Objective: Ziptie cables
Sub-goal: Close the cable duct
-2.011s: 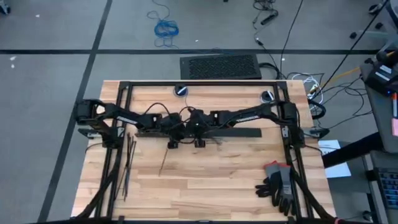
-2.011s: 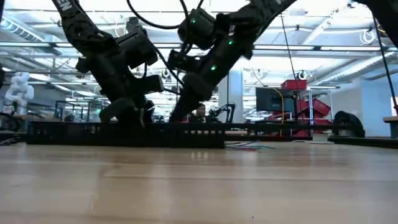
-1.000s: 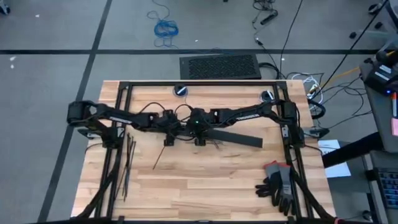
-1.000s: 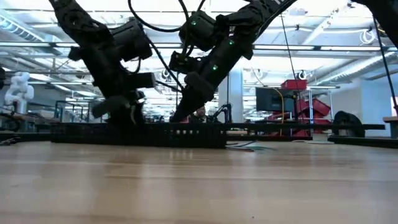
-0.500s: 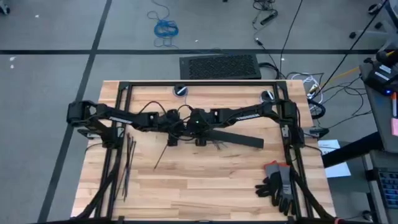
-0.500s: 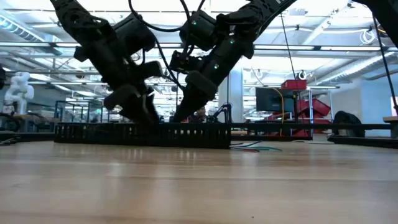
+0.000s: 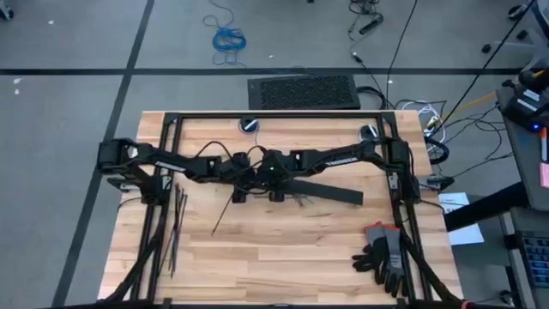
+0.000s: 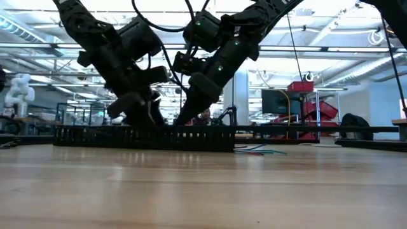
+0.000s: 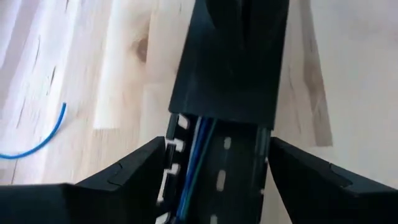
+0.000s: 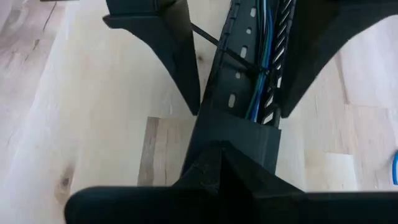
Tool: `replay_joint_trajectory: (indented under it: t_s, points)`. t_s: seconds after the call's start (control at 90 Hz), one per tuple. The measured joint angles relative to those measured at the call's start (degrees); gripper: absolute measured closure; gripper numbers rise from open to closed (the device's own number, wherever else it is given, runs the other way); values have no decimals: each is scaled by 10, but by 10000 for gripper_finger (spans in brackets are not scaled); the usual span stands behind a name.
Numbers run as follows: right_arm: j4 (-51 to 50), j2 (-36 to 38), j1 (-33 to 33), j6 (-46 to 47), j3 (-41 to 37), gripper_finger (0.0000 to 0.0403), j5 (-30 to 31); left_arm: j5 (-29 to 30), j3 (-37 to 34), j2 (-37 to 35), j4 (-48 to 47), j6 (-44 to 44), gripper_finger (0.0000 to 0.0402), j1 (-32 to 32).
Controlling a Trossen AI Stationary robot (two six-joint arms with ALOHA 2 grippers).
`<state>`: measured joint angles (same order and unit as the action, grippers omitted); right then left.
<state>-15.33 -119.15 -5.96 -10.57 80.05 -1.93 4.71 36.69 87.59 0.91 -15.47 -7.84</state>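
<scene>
I am viewing both arms meeting at mid-table over the long slotted black bar, which is lying tilted across the wooden table. The left gripper is sitting near the bar's middle; in the left wrist view its fingers are standing apart on either side of the bar without visibly touching it. The right gripper is just beside it, and in the right wrist view its fingers are likewise spread, straddling the bar.

The cables are running inside the bar's channel, blue and green strands showing, and their splayed ends are spilling out near the bar's middle. One ziptie is lying slantwise below the left gripper; more zipties are lying near the left arm's base. A pair of gloves is resting at the table's right front corner. I am finding no legible writing or labels anywhere.
</scene>
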Motion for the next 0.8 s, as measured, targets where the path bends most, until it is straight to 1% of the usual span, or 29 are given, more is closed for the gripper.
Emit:
replay_joint_trajectory:
  t_s: [0.133,0.3,0.378,0.533,0.8]
  points:
    - [0,0,0,0,0,403,0,-2,-1,0,5,0,130,0]
    - [7,0,0,-1,-1,403,-2,-6,-1,5,10,6,164,0]
    - [21,-2,0,-6,-1,403,-7,-6,-1,9,15,6,173,0]
    - [52,-3,-1,-18,-2,403,-9,-7,-1,15,19,10,176,0]
    - [44,9,-1,-21,-2,403,-7,-10,-1,16,19,16,177,1]
